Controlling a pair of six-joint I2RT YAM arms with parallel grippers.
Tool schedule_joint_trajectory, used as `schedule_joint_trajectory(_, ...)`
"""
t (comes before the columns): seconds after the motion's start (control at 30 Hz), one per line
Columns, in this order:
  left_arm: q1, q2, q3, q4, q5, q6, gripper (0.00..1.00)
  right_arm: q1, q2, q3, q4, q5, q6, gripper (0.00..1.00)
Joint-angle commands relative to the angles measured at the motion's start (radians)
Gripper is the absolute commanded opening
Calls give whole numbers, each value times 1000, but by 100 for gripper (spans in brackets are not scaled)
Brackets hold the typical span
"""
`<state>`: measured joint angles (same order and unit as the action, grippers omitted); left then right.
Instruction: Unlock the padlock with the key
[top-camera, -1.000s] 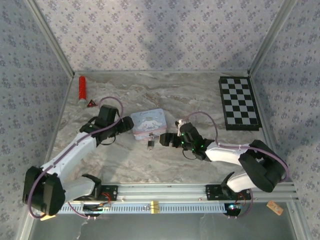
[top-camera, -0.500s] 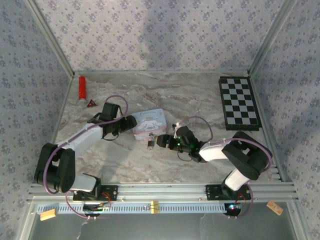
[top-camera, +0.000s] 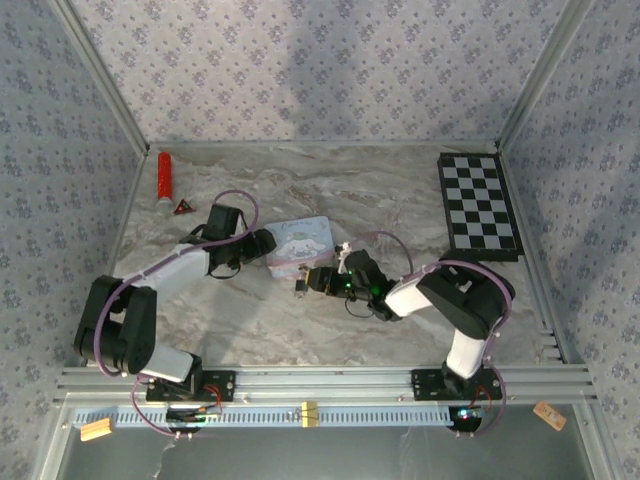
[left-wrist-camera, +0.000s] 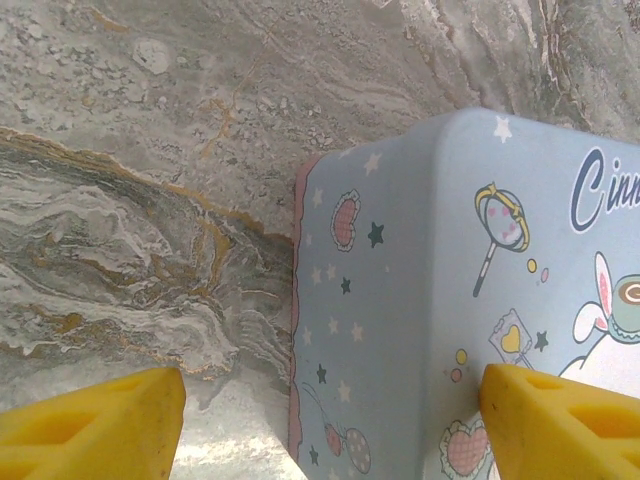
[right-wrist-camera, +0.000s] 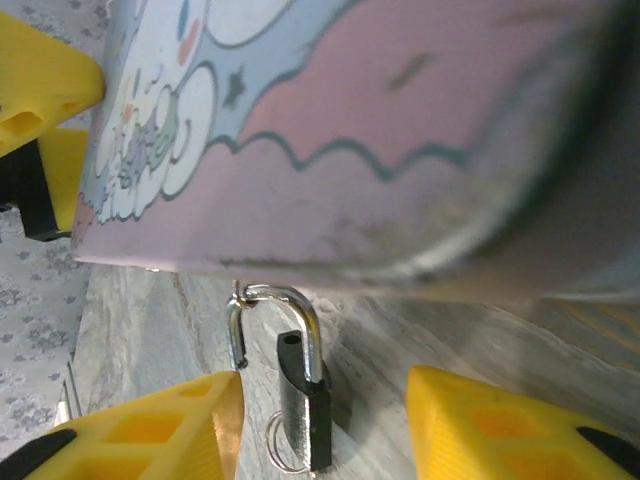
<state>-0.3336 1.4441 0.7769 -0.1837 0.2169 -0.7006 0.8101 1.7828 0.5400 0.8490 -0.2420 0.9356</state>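
The padlock (right-wrist-camera: 305, 405), a small black block, lies on the marble against the near edge of the pastel cartoon tin (right-wrist-camera: 350, 150). Its metal shackle (right-wrist-camera: 290, 310) is sprung, with one leg out of the body and hooked on the tin's edge. A thin wire ring shows at the lock's lower end; the key itself is hidden. My right gripper (right-wrist-camera: 322, 400) is open, one yellow finger either side of the padlock (top-camera: 300, 287), touching neither side. My left gripper (left-wrist-camera: 335, 400) is open astride the tin's (left-wrist-camera: 450, 250) left corner.
A red cylinder (top-camera: 164, 176) and a small red triangle (top-camera: 182, 207) lie at the far left. A checkerboard (top-camera: 478, 206) sits at the far right. Patterned walls close in three sides. The left gripper's yellow finger (right-wrist-camera: 40, 80) appears beyond the tin.
My right gripper has slid left up to the padlock and its jaws have narrowed around it. My left gripper has moved down at the tin's left corner.
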Motion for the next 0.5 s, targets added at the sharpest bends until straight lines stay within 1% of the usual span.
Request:
schedule_joint_trajectory(0.0,2,24,-6,-22,-7,-5,77,5,58,23,31,-56,17,45)
schedule_joint_trajectory(0.47,-1,5,-17,-29,-10,-19,76,-14,144,40,112,-82,46,35)
